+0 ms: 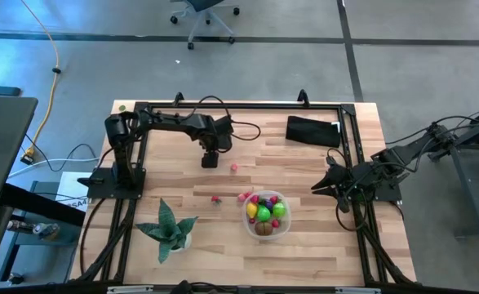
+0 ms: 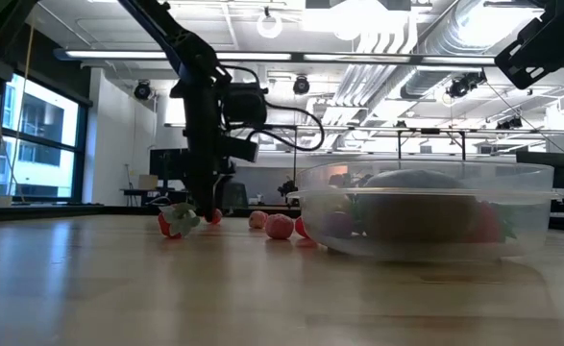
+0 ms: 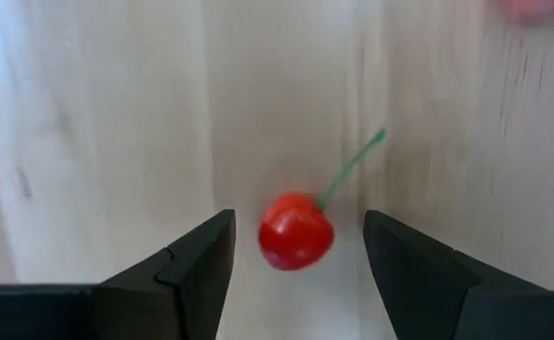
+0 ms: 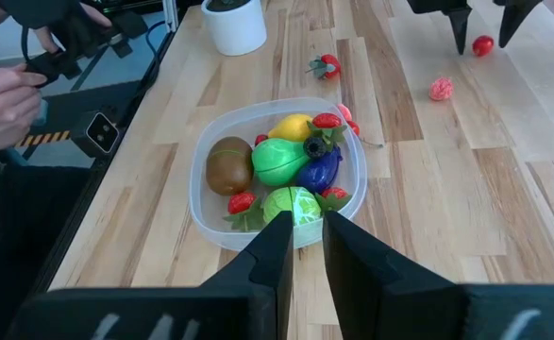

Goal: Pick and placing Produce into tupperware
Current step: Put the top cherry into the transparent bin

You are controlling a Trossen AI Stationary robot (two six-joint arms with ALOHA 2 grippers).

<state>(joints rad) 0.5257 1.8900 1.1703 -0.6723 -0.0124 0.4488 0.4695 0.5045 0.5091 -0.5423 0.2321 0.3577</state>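
Note:
A red cherry (image 3: 295, 231) with a green stem lies on the wood, and my left gripper (image 3: 299, 219) points down over it, open, one finger on either side with a gap at each. From farther off, the same cherry (image 4: 482, 44) shows between those fingers. The clear round tupperware (image 1: 248, 225) stands near the table's middle and holds brown (image 4: 227, 165), yellow (image 4: 291, 126), green (image 4: 278, 161) and purple (image 4: 319, 168) produce. A pink piece (image 1: 233, 167) and a strawberry (image 1: 216, 198) lie loose. My right gripper (image 4: 309, 236) waits, shut, at the table's right, aimed at the tupperware.
A potted plant (image 1: 170, 229) stands near the front left, and a black pouch (image 1: 312, 131) lies at the far right. Another pink piece (image 1: 244, 196) rests against the tupperware's left side. A person's hand (image 4: 3, 85) shows beyond the table's edge.

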